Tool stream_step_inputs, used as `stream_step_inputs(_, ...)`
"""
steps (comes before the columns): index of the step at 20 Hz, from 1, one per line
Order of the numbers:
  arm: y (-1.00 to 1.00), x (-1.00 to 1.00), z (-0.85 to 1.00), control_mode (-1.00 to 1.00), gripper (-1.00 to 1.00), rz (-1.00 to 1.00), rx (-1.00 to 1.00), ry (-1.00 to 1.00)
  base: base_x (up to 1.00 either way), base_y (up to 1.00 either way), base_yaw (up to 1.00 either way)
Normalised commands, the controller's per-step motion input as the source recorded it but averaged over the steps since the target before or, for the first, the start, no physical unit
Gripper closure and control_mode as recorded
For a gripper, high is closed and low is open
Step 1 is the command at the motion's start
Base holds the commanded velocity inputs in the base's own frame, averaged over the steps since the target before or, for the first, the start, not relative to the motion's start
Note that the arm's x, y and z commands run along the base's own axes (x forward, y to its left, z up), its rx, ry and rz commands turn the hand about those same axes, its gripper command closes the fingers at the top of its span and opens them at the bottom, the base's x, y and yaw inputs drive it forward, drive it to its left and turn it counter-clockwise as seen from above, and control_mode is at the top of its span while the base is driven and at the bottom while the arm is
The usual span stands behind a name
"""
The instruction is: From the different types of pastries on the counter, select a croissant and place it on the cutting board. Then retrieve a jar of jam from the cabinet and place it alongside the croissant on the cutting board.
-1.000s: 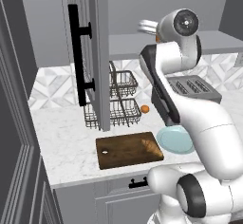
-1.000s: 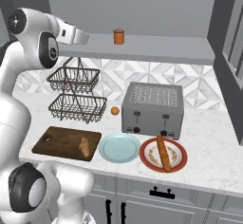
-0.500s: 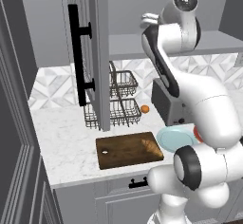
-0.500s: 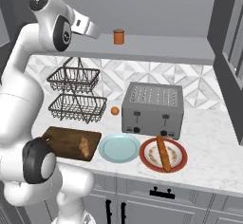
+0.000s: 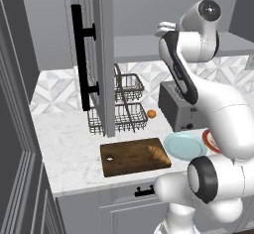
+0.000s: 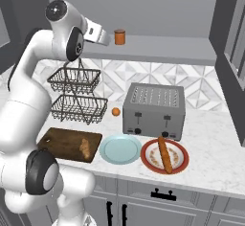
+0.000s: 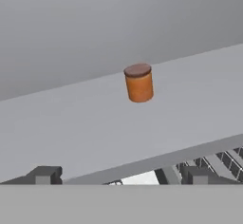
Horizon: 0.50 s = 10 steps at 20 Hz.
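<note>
- Gripper [image 7: 118, 174] wide open, empty, level with the shelf's [image 7: 95, 123] front edge.
- Jar [image 7: 139, 83] upright mid-shelf (well clear of the fingertips).
- Croissant [image 6: 85, 148] at the board's [image 6: 62, 141] right end.

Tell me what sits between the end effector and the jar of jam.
Nothing: in the hand view, bare grey shelf runs from the open end effector up to the jar of jam, which stands upright and untouched.

A: croissant [image 5: 158, 153] tiny on the cutting board [image 5: 129, 157], ridges unreadable. Board's near left corner in the right base view sits behind the arm.

B: plate [image 5: 210, 140] under the stick pastry [image 6: 164, 154] mostly hidden by the arm, left base view.
</note>
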Motion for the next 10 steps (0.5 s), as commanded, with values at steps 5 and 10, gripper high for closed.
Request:
stream_step_inputs(5, -0.07, 0.39, -0.03, -1.0, -1.0, 0.0, 0.0, -0.03, 0.0, 0.0, 0.0)
stream_step_inputs(10, -0.26, 0.82, 0.02, -1.0, -1.0, 0.0, 0.0, 0.03, 0.0, 0.0, 0.0)
